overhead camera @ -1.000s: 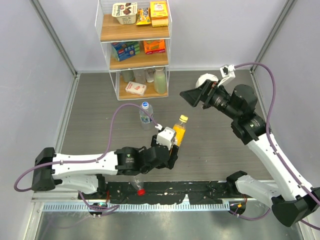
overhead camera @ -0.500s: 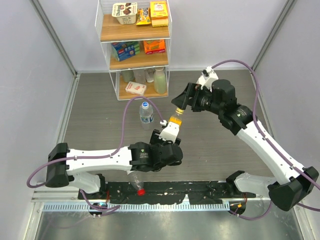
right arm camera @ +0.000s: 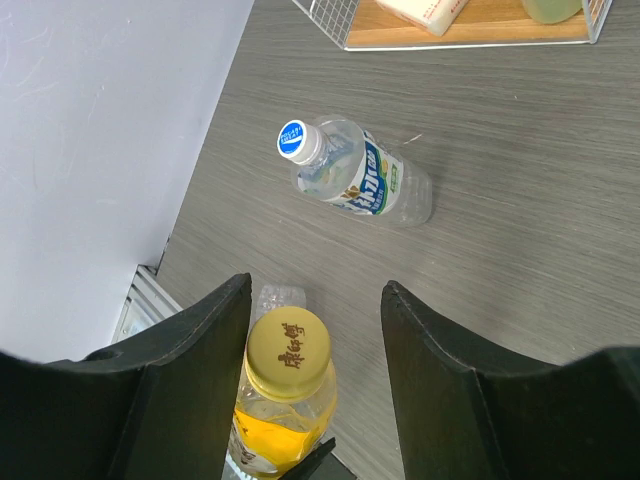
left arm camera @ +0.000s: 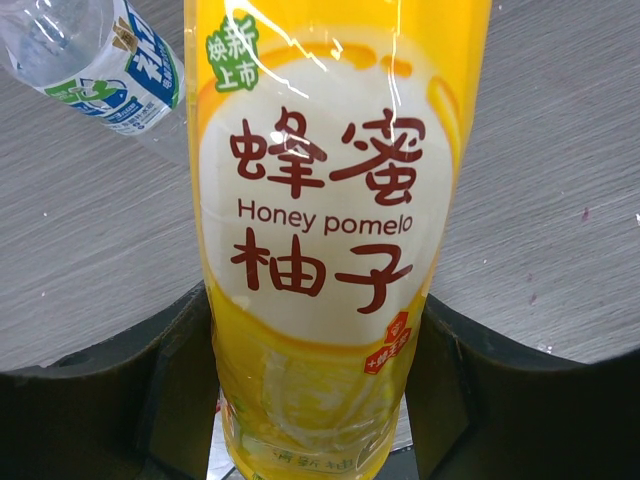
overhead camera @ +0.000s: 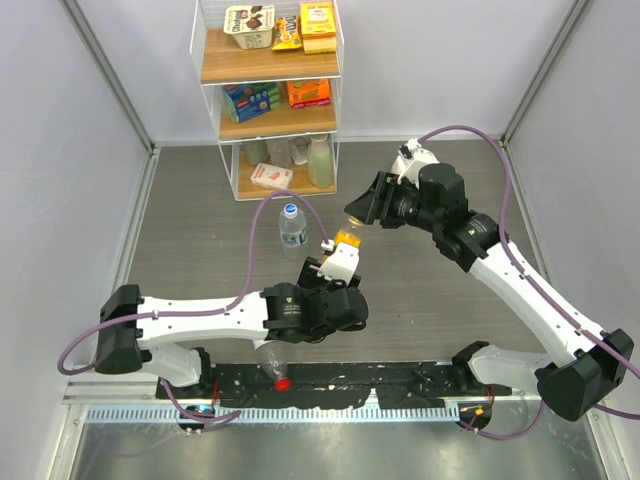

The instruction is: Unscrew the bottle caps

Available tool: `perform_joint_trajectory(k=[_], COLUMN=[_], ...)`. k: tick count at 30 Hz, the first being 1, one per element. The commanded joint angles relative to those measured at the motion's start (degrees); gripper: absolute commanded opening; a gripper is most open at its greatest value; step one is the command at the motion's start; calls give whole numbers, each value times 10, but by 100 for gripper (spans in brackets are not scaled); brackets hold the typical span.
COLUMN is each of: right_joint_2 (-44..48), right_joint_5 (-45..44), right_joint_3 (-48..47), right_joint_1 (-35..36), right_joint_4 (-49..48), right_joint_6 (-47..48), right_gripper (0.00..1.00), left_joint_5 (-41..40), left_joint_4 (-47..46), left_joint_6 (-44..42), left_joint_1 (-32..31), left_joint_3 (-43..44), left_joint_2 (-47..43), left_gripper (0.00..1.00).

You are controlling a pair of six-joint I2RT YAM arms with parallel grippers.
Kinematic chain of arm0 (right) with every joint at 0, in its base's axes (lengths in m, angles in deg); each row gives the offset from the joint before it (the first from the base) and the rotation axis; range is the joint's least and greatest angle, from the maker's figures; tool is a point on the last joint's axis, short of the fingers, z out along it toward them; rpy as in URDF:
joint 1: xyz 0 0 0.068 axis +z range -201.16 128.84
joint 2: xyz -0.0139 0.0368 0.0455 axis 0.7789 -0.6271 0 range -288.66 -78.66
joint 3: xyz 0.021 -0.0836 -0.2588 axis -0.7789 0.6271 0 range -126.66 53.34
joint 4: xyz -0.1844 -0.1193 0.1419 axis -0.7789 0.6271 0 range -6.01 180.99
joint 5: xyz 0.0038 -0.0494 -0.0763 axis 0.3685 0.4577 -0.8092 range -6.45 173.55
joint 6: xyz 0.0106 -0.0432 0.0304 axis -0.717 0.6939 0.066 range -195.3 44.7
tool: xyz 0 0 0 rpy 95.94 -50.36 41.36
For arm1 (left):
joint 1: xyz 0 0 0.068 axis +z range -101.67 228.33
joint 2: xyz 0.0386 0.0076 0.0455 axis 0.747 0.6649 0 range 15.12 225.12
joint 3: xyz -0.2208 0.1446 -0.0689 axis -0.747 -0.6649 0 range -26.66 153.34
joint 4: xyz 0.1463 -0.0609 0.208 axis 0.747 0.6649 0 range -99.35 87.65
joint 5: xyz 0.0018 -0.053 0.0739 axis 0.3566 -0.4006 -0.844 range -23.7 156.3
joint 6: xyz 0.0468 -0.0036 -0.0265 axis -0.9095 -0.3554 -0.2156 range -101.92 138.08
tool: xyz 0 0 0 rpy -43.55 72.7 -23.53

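My left gripper (overhead camera: 344, 264) is shut on the yellow bottle (overhead camera: 346, 239), a "Honey pomelo" drink, and holds it upright; in the left wrist view the jaws (left arm camera: 318, 400) press both sides of the bottle (left arm camera: 330, 200). My right gripper (overhead camera: 358, 209) is open right above it. In the right wrist view its fingers (right arm camera: 315, 292) straddle the yellow cap (right arm camera: 289, 352), the left one almost touching. The blue-label bottle (overhead camera: 291, 227) stands behind, its white cap (right arm camera: 293, 139) on. A clear bottle (overhead camera: 272, 367) with a red cap (overhead camera: 283, 382) lies at the near edge.
A white wire shelf rack (overhead camera: 268, 92) with snack boxes and a pale green bottle (overhead camera: 320, 160) stands at the back. Grey walls close both sides. A black rail (overhead camera: 380, 378) runs along the near table edge by the arm bases.
My right gripper has swung in from the right and come down over the yellow cap. My left arm has shifted the yellow bottle slightly back and left.
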Motion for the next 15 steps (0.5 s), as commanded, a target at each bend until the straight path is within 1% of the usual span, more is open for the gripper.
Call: perform_joint_trajectory(k=[1, 4, 5, 9, 10, 12, 14, 15], right_joint_2=[7, 8, 9, 8, 3, -4, -4, -3], right_joint_5=[11, 11, 11, 27, 33, 44, 52, 54], right_joint_3=[0, 7, 8, 12, 17, 17, 23, 25], right_joint_1=[3, 3, 2, 2, 3, 3, 3, 2], right_joint_4=[-26, -30, -32, -44, -48, -51, -58, -63], right_joint_6=[-7, -5, -5, -11, -11, -12, -16, -18], right_gripper=[59, 58, 53, 45, 45, 35, 19, 16], left_joint_5=[-28, -32, -33, -28, -30, -31, -28, -25], left_joint_4=[0, -2, -1, 7, 7, 8, 16, 16], left_joint_6=[16, 16, 16, 18, 18, 19, 24, 23], left_joint_1=[-3, -3, -3, -3, -3, -3, -3, -3], left_joint_3=[21, 19, 20, 25, 25, 28, 35, 35], left_joint_2=[-1, 0, 0, 2, 2, 2, 1, 0], left_gripper=[0, 0, 0, 0, 0, 0, 0, 0])
